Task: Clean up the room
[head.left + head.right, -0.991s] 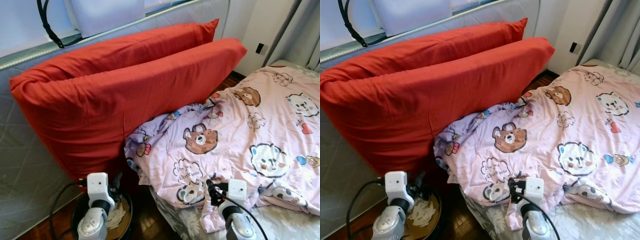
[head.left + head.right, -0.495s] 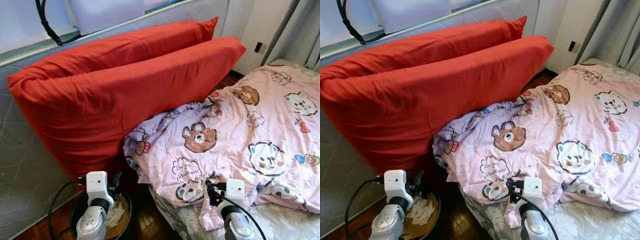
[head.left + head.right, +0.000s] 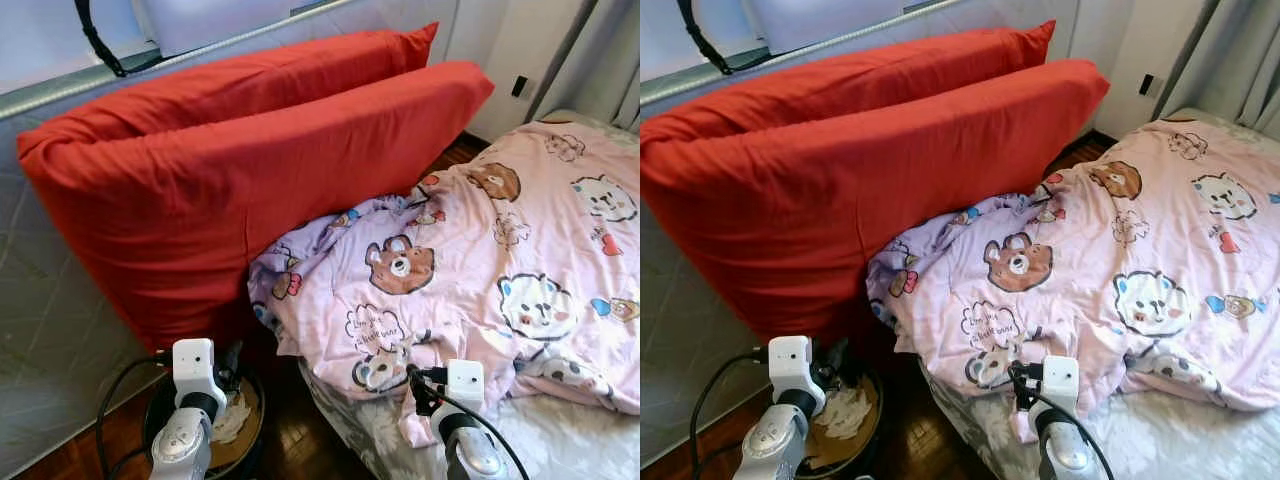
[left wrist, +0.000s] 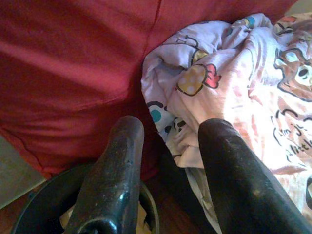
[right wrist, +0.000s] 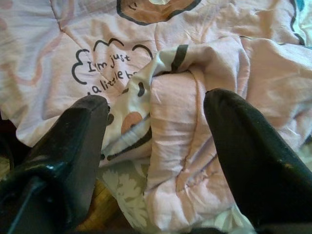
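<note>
Right gripper (image 5: 156,122) low at bed edge, fingers spread wide, a bunched fold of pink bear-print quilt (image 3: 520,250) between them, not clamped. Left gripper (image 4: 168,146) also spread wide, holding nothing, hovering above a round dark bin (image 3: 160,425) with crumpled white paper inside, on wood floor beside the bed. Quilt rumpled across mattress, its lilac corner pressed against a big folded red cushion (image 3: 250,170) leaning on grey padded wall. Curtain (image 3: 610,60) far right.
</note>
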Tool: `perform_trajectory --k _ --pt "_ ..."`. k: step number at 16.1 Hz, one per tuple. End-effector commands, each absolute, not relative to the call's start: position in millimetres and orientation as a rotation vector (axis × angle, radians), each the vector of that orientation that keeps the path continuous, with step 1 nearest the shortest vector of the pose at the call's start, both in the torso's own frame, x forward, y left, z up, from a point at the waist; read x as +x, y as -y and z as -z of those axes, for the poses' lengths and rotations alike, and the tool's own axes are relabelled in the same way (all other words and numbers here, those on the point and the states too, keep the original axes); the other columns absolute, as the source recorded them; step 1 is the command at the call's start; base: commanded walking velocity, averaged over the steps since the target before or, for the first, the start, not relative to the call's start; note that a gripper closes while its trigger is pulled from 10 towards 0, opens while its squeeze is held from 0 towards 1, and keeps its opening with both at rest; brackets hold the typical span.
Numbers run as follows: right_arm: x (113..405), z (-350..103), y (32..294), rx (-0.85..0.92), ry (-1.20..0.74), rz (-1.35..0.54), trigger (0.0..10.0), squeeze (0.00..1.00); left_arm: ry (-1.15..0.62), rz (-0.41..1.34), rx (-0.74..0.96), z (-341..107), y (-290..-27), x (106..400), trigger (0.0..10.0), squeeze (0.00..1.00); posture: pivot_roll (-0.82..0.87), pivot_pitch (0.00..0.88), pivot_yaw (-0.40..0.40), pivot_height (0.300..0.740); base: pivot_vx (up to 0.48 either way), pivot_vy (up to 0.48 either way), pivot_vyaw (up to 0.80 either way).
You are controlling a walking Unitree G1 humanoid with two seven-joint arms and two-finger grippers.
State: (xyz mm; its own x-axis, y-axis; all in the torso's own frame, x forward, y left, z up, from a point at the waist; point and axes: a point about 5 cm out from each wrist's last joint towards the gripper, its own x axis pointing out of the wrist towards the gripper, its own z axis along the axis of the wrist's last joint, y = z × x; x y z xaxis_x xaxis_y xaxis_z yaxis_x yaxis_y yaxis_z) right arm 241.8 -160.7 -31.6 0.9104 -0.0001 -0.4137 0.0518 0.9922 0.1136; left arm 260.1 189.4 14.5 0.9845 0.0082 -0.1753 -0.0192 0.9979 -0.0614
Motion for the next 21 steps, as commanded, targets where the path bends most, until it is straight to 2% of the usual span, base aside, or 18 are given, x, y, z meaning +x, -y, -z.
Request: perform_trajectory --k 1,4,8,21 --pt "237.5 35.8 160.8 0.127 -0.454 0.033 10.0 0.0 -0.183 -0.018 -0.064 -15.2 -192.3 259.9 10.0 0.0 0.02 0.123 0.004 0.676 0.0 0.0 0.0" --pt "237.7 37.4 161.3 0.121 -0.475 0.031 10.0 0.0 -0.188 -0.015 -0.063 -15.5 -192.6 260.9 10.0 0.0 0.02 0.12 0.004 0.676 0.0 0.0 0.0" --pt "235.6 39.5 158.3 0.128 -0.485 0.009 10.0 0.0 -0.191 -0.011 -0.063 -15.5 -192.7 261.5 10.0 0.0 0.02 0.116 0.004 0.638 0.0 0.0 0.0" --pt "250.9 35.6 155.5 0.119 -0.526 0.016 10.0 0.0 -0.18 0.029 -0.081 -22.3 -190.2 268.9 10.0 0.0 0.03 0.119 0.013 0.638 0.0 0.0 0.0"
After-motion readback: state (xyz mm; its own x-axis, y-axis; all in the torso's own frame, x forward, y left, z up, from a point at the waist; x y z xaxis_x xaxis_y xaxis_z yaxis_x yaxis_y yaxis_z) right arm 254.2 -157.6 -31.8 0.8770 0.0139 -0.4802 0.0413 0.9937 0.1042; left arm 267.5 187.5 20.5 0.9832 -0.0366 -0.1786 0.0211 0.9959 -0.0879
